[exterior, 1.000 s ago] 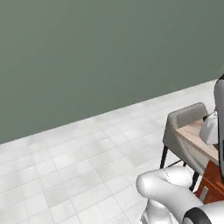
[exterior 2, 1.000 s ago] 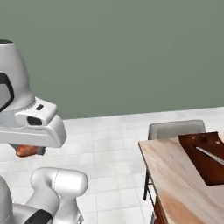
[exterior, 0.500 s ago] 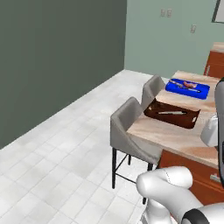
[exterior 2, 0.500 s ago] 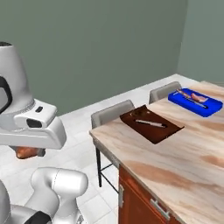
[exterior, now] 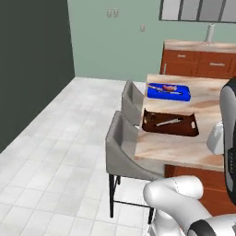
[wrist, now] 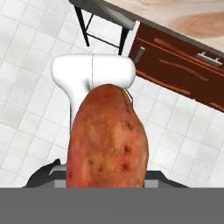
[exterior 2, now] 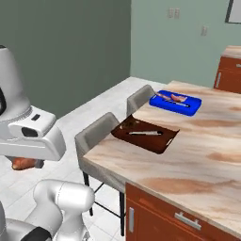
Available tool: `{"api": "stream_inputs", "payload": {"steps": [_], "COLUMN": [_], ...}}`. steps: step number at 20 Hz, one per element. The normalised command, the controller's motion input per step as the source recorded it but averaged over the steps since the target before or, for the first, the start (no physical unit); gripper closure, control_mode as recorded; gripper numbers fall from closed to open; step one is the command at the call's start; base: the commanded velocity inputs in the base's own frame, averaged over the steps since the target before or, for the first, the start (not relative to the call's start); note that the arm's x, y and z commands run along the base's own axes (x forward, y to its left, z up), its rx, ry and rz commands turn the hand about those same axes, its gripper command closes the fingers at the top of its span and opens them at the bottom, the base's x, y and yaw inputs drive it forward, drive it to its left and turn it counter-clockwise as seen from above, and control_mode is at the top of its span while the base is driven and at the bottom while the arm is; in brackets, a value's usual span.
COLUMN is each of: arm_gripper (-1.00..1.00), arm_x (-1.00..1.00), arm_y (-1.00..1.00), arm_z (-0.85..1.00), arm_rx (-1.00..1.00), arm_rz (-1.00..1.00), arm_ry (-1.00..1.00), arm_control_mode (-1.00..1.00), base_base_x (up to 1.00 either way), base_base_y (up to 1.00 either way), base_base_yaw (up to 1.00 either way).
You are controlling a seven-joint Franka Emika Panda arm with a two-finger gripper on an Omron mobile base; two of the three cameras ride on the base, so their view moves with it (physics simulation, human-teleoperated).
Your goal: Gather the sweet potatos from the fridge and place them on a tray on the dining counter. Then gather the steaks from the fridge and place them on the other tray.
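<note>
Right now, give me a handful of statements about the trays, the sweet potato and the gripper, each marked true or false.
1. The gripper holds a sweet potato. True.
2. The brown tray already holds a sweet potato. False: just a thin grey utensil lies in it.
3. The blue tray sits farther along the dining counter than the brown tray. True.
4. The blue tray is bare. False: something reddish lies in it.

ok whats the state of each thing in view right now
hand: shut on the sweet potato, low beside the base
sweet potato: held, off the floor
brown tray: on the dining counter, holds a grey utensil, no potato
blue tray: on the counter, something pinkish-red in it
</note>
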Motion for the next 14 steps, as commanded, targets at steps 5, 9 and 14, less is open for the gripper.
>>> {"api": "stream_inputs", "payload": {"steps": [5,9,14], "arm_gripper": [1.0,1.0,1.0], "arm_x": [0.0,0.0,0.0], "arm_y": [0.0,0.0,0.0], "arm_z": [0.0,0.0,0.0], "arm_rx": [0.0,0.0,0.0], "arm_rz": [0.0,0.0,0.0], "arm_ry": [0.0,0.0,0.0], "arm_control_mode": [1.0,1.0,1.0], "base_base_x": [0.69,0.72,0.54], "base_base_y": [0.22,0.38,0.17], "base_base_yaw": [-0.47,-0.36,-0.26]}}
